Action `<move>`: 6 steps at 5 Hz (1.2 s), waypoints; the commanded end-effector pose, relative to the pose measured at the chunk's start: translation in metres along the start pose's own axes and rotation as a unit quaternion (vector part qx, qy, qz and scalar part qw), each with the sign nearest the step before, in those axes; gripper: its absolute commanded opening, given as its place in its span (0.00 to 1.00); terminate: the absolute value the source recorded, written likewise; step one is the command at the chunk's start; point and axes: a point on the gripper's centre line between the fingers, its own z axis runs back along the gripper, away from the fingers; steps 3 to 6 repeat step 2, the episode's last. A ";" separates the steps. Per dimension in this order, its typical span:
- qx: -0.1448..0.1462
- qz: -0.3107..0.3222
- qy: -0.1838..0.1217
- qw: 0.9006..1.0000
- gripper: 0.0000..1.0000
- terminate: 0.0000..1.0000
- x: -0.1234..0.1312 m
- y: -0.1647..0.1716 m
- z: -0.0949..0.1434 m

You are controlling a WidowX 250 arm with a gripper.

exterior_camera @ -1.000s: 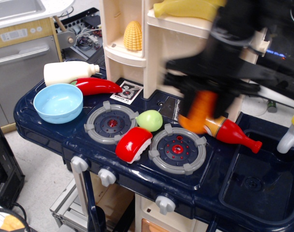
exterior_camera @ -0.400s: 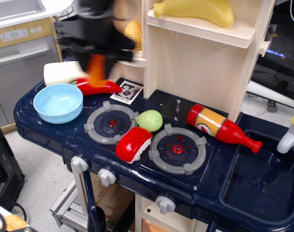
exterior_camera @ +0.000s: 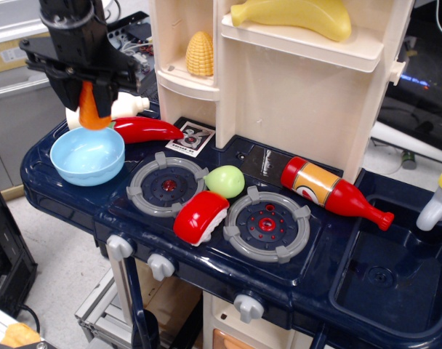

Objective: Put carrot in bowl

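Hanging over the far rim of the light blue bowl (exterior_camera: 87,155), the black claw (exterior_camera: 91,93) is clamped on the orange carrot (exterior_camera: 93,109), whose tip points down just above the bowl. Beside the bowl on the dark blue counter (exterior_camera: 68,203) lies a red chili pepper (exterior_camera: 147,130).

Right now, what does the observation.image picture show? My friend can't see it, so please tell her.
The black gripper holds the orange carrot just above the light blue bowl at the left of a toy kitchen. A red chili pepper lies beside the bowl.
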 end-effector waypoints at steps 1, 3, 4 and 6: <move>-0.016 -0.002 -0.021 1.000 0.00 0.00 0.009 0.007 0.002; -0.016 -0.002 -0.021 1.000 1.00 1.00 0.009 0.007 0.002; -0.016 -0.002 -0.021 1.000 1.00 1.00 0.009 0.007 0.002; -0.016 -0.002 -0.021 1.000 1.00 1.00 0.009 0.007 0.002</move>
